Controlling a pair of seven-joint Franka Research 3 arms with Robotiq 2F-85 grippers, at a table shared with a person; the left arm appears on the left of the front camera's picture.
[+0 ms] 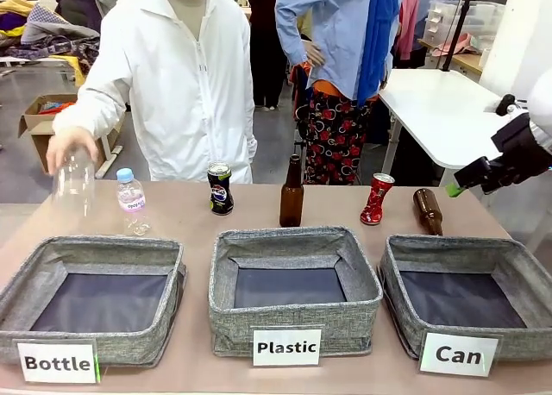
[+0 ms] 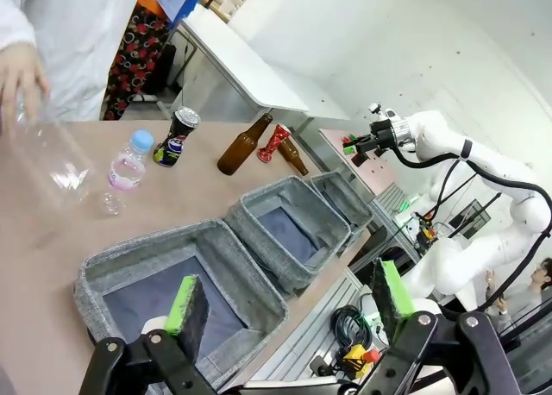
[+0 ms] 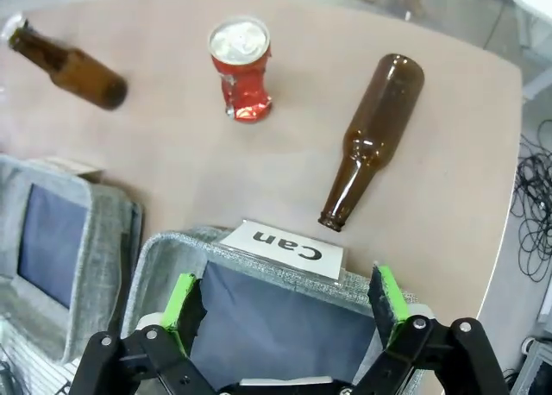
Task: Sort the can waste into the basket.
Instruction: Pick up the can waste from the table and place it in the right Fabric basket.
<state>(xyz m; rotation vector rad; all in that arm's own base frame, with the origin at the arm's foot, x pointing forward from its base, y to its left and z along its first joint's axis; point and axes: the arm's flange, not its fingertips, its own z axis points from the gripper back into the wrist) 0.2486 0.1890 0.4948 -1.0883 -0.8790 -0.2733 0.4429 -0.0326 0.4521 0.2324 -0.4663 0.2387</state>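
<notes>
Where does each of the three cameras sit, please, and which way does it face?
Front: fixed on the robot's side, facing across the table at the person; the right gripper shows at the right edge.
Left wrist: by the Bottle bin, looking along the open left gripper down the row of bins.
Right wrist: above the Can basket, looking down past the open right gripper.
Shared: all three show the crushed red can.

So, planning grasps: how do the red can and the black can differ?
The red can is crushed; the black can is dented too. The red can stands right of the upright brown bottle, the black can left of it. Both stand on the table.
</notes>
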